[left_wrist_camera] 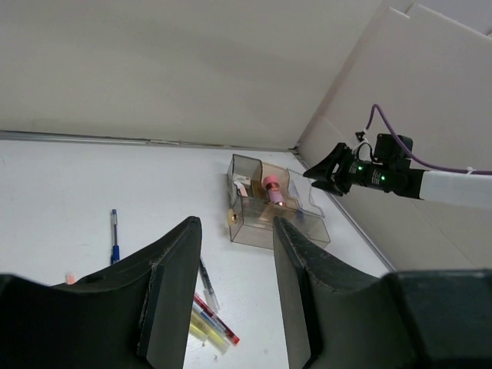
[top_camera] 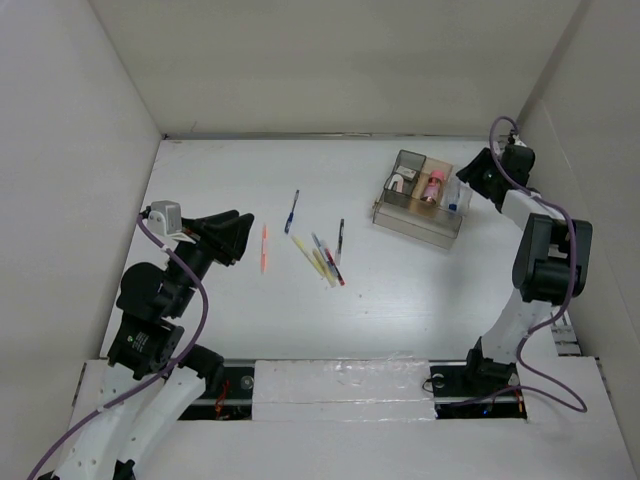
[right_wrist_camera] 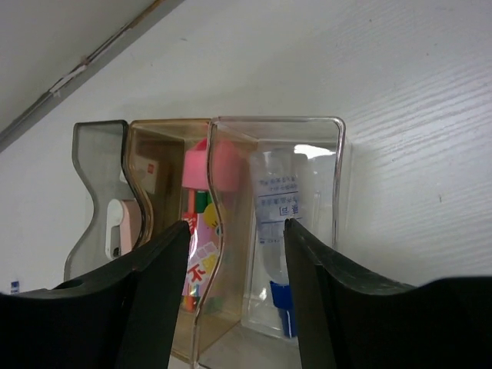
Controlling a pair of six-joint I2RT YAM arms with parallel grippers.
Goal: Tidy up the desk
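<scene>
Task status: partly complete. The tabletop (top_camera: 200, 170) spans the floor between the white panels. I count four items filed in the clear tray (top_camera: 418, 210), right rear. Loose pens (top_camera: 322, 262) lie unsorted at centre. Left hand (top_camera: 238, 238): released, empty. Right hand (top_camera: 468, 180): released, empty, just beside the tray.

No legible txt: blurred print on white tube (right_wrist_camera: 278, 207) & pink pack (right_wrist_camera: 201, 257) (both in clear tray (right_wrist_camera: 277, 120))
</scene>
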